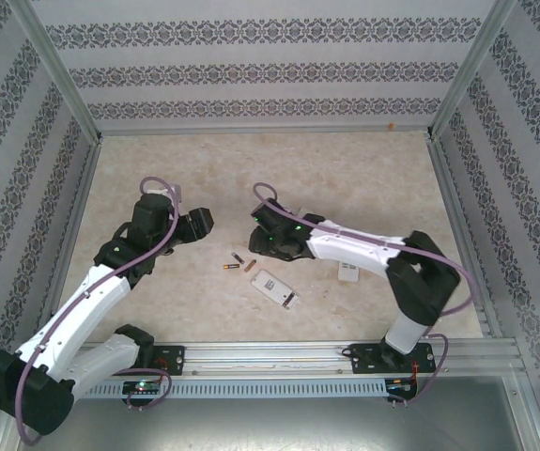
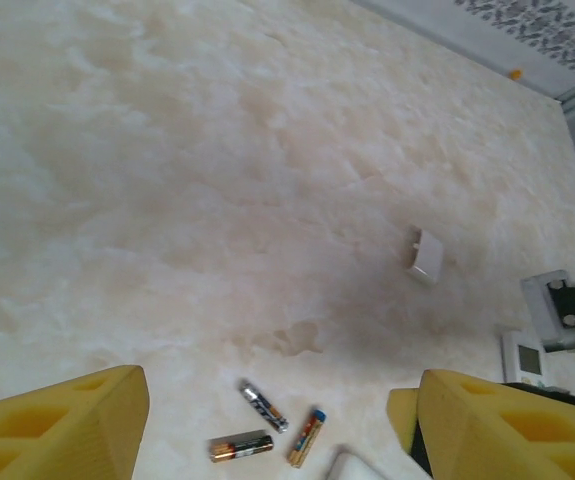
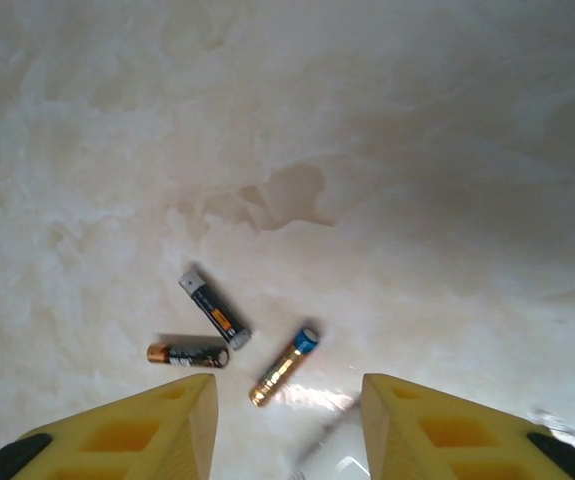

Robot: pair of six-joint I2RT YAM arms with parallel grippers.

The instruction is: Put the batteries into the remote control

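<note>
From the overhead camera I see the left end effector point(image 1: 198, 224) hanging over the tabletop point(image 1: 363, 178) left of centre, and the right end effector point(image 1: 263, 231) facing it from the other side. The batteries point(image 1: 239, 263) lie loose on the surface between the two, slightly nearer to me; I count three here. The remote control point(image 1: 275, 287) lies flat just right of them and nearer the arm bases, apart from both end effectors. A small white item point(image 1: 349, 272) lies close beside the right forearm.

In the left wrist camera, the left end effector point(image 2: 272, 388) is released: its yellow fingers point(image 2: 62, 425) stand wide apart with nothing between them. Three batteries point(image 2: 267, 428) lie on the tabletop point(image 2: 167, 180) low in the gap, two of them touching end to end and the third close by. A white corner of the remote control point(image 2: 359, 467) shows at the bottom edge. Farther out lies a tilted white piece point(image 2: 425, 257).

In the right wrist camera, the right end effector point(image 3: 287, 392) is also released and holds nothing, with its yellow fingers point(image 3: 127, 430) spread. The same three batteries point(image 3: 229, 342) lie just ahead of the fingertips on the tabletop point(image 3: 417, 150), untouched. A sliver of the remote control point(image 3: 345, 466) shows between the fingers at the bottom.
</note>
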